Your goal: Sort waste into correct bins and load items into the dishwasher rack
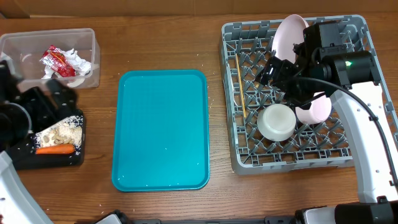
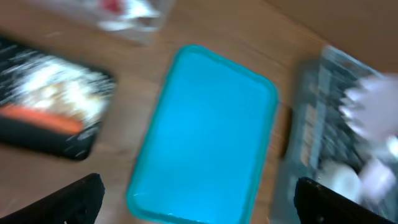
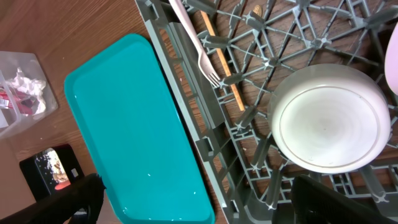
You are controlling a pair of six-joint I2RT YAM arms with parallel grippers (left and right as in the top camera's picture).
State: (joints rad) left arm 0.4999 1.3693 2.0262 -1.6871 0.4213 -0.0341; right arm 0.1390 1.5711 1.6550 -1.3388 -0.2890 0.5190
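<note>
The grey dishwasher rack (image 1: 233, 93) holds an upright pale pink plate (image 1: 289, 34), a white bowl (image 1: 277, 121) bottom up, a pink bowl (image 1: 314, 109), a wooden chopstick (image 1: 238, 78) and a white fork (image 3: 193, 40). My right gripper (image 1: 280, 71) is open and empty above the rack's middle. The clear tub (image 1: 18, 43) holds the red wrapper (image 1: 55, 61) and white tissue (image 1: 78, 62). The black tray (image 1: 50, 160) holds beige scraps (image 1: 59, 132) and the carrot (image 1: 55, 149). My left gripper (image 1: 59, 96) is open and empty above the black tray.
A flat teal tray (image 1: 161, 130) with nothing on it lies between the bins and the rack. It also shows in the left wrist view (image 2: 211, 124), which is blurred, and in the right wrist view (image 3: 124, 124). Bare wooden table surrounds it.
</note>
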